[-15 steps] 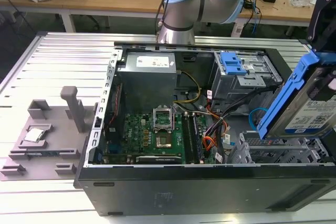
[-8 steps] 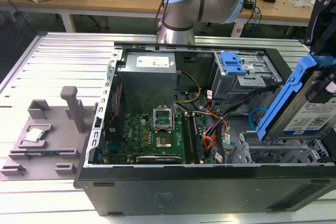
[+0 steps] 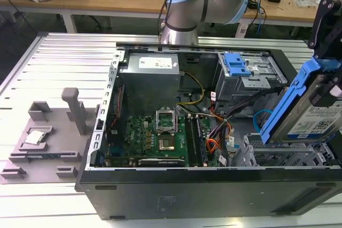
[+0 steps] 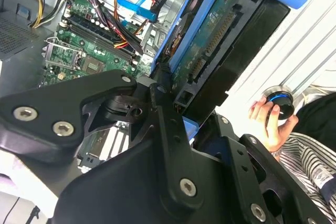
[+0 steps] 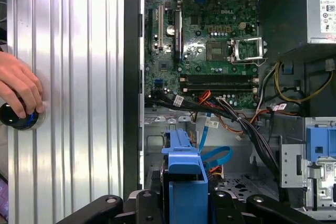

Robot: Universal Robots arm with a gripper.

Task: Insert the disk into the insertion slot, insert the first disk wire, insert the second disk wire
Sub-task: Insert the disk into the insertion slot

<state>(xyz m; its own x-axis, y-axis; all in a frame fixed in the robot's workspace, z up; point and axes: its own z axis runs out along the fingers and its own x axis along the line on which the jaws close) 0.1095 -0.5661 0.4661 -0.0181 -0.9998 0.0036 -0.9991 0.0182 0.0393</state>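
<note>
In the exterior view my gripper (image 3: 324,57) is shut on the upper end of the disk (image 3: 315,116). The silver drive, in its bright blue carrier frame (image 3: 283,105), hangs steeply tilted at the case's right end. Its lower end sits just above the insertion slot (image 3: 278,156), a low silver cage in the case's near right corner. In the second wrist view the disk (image 4: 220,40) stands between the black fingers (image 4: 157,108). The first wrist view has the blue carrier (image 5: 184,182) over the cage floor (image 5: 236,184). A loose blue cable (image 3: 262,118) curls beside the slot.
The open case holds a motherboard (image 3: 149,132), a power supply (image 3: 149,78) and a taller grey cage with a blue tab (image 3: 248,73). A grey fixture tray (image 3: 43,137) lies at the exterior view's left. A person's hand (image 5: 18,85) rests on a black knob (image 5: 18,119) outside the case.
</note>
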